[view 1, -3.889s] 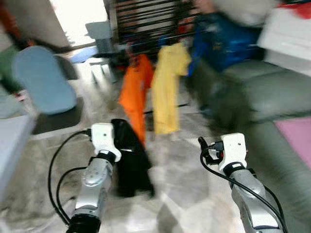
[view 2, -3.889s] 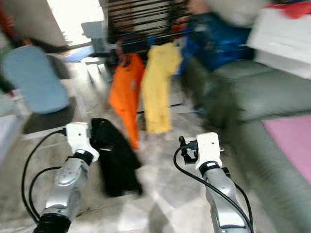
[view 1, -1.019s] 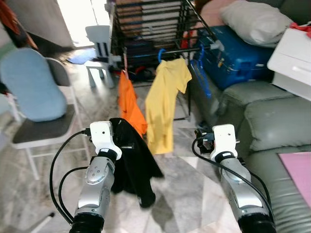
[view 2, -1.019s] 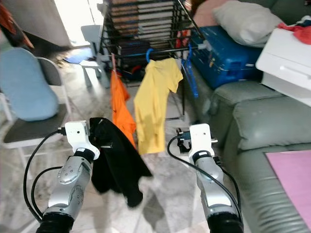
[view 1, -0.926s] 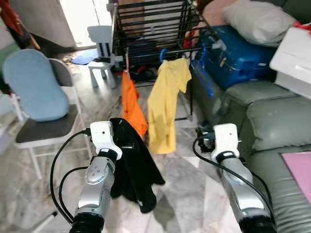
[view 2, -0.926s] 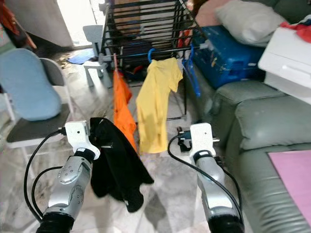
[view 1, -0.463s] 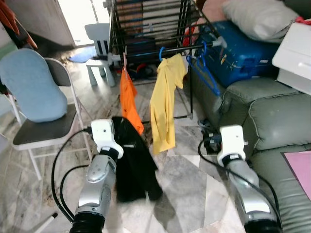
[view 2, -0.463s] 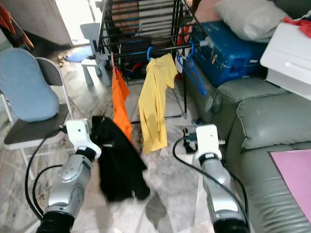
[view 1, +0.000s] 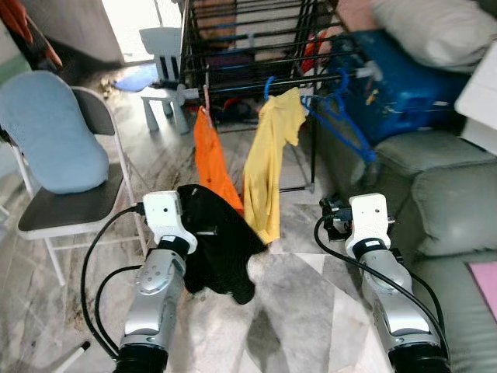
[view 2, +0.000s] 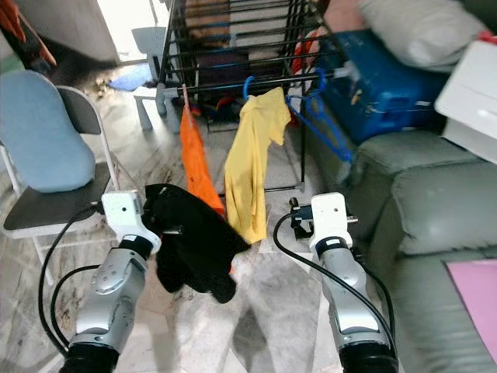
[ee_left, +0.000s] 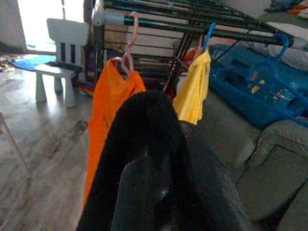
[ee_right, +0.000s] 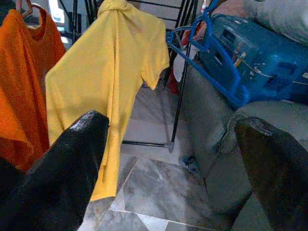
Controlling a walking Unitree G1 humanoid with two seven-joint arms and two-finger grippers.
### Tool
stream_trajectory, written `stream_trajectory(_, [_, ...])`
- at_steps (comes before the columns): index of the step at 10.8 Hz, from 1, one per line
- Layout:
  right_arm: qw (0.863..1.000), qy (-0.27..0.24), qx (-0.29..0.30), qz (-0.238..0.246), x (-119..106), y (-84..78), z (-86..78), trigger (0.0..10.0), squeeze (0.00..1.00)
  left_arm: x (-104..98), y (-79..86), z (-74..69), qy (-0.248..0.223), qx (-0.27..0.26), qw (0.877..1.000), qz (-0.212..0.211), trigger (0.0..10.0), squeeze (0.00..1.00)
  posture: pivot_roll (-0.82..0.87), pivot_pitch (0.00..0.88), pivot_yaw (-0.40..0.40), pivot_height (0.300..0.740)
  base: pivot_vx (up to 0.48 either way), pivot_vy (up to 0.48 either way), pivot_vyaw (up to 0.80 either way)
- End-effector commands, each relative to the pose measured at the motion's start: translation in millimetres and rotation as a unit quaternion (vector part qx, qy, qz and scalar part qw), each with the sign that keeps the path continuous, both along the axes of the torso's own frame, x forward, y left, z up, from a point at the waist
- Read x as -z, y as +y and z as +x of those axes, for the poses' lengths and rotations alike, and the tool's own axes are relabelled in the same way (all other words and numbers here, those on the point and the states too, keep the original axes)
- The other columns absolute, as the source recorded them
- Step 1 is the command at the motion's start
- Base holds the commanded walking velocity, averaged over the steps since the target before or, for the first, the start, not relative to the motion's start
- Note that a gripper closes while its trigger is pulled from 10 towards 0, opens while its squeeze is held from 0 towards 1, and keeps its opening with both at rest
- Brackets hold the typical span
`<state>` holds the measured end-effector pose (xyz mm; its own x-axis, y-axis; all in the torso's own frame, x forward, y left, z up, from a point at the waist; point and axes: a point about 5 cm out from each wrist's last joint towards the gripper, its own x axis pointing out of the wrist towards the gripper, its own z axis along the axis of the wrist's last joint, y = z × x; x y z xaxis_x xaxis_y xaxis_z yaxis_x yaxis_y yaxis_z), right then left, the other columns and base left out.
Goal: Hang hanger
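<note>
The left gripper [view 1: 203, 231] is closed on a black garment [view 1: 220, 250], which is draped over its fingers and hangs down toward the marble floor [view 1: 303, 311]. In the left wrist view the dark cloth [ee_left: 159, 173] covers the fingers, so the hanger beneath it cannot be made out; whether one is inside the garment cannot be told. The right gripper [view 1: 330, 220] is held out at about the same height, well apart from the left one, and nothing is grasped in it: in the right wrist view its two black fingers [ee_right: 72, 159] are spread wide with open space between them.

Beyond the grippers one black drying rack [view 1: 256, 47] is seen, with a horizontal rail [view 2: 256, 80] along its front. Two garments are hung on that rail: one orange shirt [view 1: 213, 159] on a pink hanger [ee_left: 129, 45], and one yellow shirt [view 1: 268, 167] on a blue hanger [view 2: 248, 84] just beside it. The held black garment is seen in front of and below the orange shirt, apart from the rail. Further along the rail, to the robot's right, one bare blue hanger is hung.

To the right one blue suitcase [view 2: 388, 74] and one grey-green sofa [view 1: 443, 194] are seen. To the left one folding chair [view 1: 66, 194] with a light blue cushion [view 1: 46, 132] is placed, and one small white chair [view 1: 163, 62] stands behind it.
</note>
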<state>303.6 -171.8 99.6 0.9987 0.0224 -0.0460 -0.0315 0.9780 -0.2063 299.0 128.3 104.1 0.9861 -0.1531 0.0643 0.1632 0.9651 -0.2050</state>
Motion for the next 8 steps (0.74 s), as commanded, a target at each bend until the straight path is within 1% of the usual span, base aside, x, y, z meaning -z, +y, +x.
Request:
stream_trajectory(1, [1.0,-0.012,0.003,-0.003,-6.7,-1.2,3.1,10.0,0.0,-9.1,2.0,2.3,-0.017,-0.002,1.0,0.002,10.0,0.0,-0.15,0.0,0.057,0.74,0.322,0.0,0.0])
stream_trajectory(6, [1.0,-0.016,0.007,-0.006,-9.4,-1.2,7.2,10.0,0.0,-8.1,0.2,2.0,-0.015,-0.001,1.0,0.0,10.0,0.0,-0.14,0.0,0.049,0.74,0.34,0.0,0.0])
stream_trajectory(8, [1.0,-0.016,0.005,-0.004,-9.5,0.4,8.9,10.0,0.0,-6.2,0.2,1.2,-0.011,-0.001,1.0,0.0,10.0,0.0,-0.14,0.0,0.047,0.74,0.334,0.0,-0.47])
